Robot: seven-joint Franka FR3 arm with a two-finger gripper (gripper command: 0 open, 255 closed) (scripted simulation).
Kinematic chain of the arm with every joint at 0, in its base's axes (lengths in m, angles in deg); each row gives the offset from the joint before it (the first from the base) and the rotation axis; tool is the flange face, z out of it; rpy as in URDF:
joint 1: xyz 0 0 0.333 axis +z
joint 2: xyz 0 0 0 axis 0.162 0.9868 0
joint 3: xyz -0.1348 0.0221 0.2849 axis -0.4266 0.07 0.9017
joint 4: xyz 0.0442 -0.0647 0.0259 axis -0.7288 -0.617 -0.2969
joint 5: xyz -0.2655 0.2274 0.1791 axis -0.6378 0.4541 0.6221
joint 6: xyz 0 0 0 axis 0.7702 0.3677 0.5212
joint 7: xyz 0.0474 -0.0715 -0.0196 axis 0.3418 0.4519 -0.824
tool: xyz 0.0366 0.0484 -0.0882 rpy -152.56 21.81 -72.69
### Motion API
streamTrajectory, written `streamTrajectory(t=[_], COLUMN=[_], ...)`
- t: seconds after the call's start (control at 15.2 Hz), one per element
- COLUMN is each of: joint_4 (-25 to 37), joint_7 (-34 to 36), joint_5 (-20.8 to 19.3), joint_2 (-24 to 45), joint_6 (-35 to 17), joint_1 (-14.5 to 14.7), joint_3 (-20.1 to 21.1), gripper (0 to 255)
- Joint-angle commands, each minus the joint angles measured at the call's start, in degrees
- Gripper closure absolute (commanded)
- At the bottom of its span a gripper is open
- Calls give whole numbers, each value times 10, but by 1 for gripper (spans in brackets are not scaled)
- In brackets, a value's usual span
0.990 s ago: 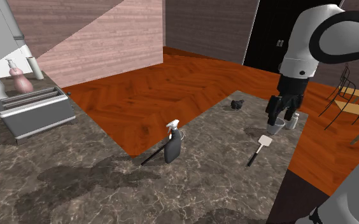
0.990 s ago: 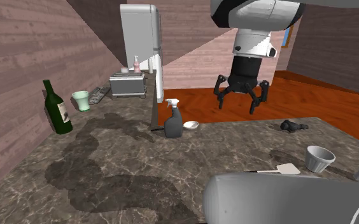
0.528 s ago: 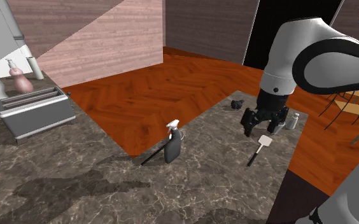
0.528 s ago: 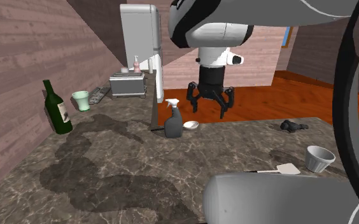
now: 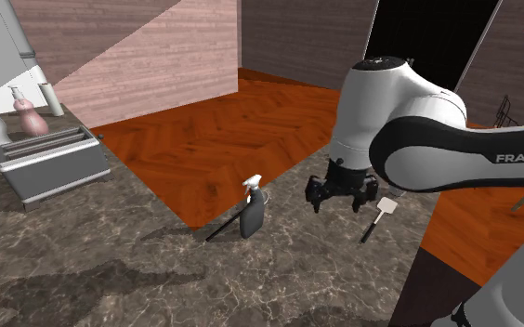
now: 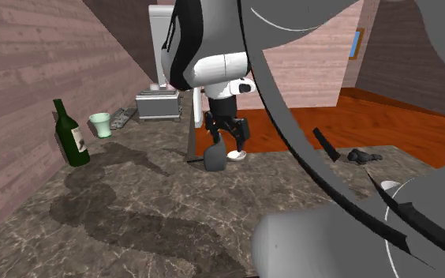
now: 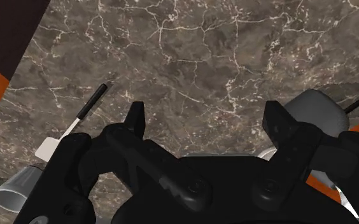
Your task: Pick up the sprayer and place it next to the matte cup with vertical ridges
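End effector [image 5: 336,199] is spread wide with nothing pinched. In the wrist view only bare marble desk [image 7: 191,57] sits between the fingers [image 7: 135,121]. It hangs above the desk pointing down and touches nothing.

The sprayer [image 5: 254,210] is not grasped. It stands upright near the desk edge, off to one side of the end effector and apart from it. My read: a pre-grasp hover, open wide so the fingers can straddle the bottle once lined up. A thin black stick [image 5: 223,227] lies at the sprayer's base and could foul a finger.

A spatula [image 5: 378,216] lies flat on the end effector's other side, slightly further out. Past it is the grey cup [image 7: 16,189], which I take as the drop target. The carry would probably cross the spatula, so it needs lift clearance.

View differences:
- Wrist: gives the finger gap, plus the cup, which the arm covers in the shoulder view. The grey rounded body [image 7: 315,108] outside one finger is likely the sprayer, so the end effector isn't centred on it.
- Shoulder: gives the sideways gap between end effector and sprayer, and the white trigger head upright.
- Second exterior: the end effector [image 6: 227,136] overlaps the top of the sprayer [image 6: 213,160]. Depth is ambiguous there, so I trust the other two views.
- Second exterior also adds a small white bowl [image 6: 237,155] just beside the sprayer. Far off are a toaster [image 6: 159,105], a green bottle [image 6: 69,134] and a pale green cup [image 6: 100,124]. I can't tell whether that cup has ridges.
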Motion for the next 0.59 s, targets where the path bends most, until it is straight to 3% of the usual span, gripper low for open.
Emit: streamTrajectory(t=[0.0, 0.26, 0.4, 0.53], joint_4=[17, 80, 120, 167], joint_7=[74, 234, 328, 440], joint_5=[-18, -96, -162, -258], joint_2=[42, 144, 211, 299], joint_6=[-33, -67, -70, -55], joint_1=[-25, -98, -141, -181], joint_3=[50, 158, 218, 277], gripper=[0, 0, 0, 0])
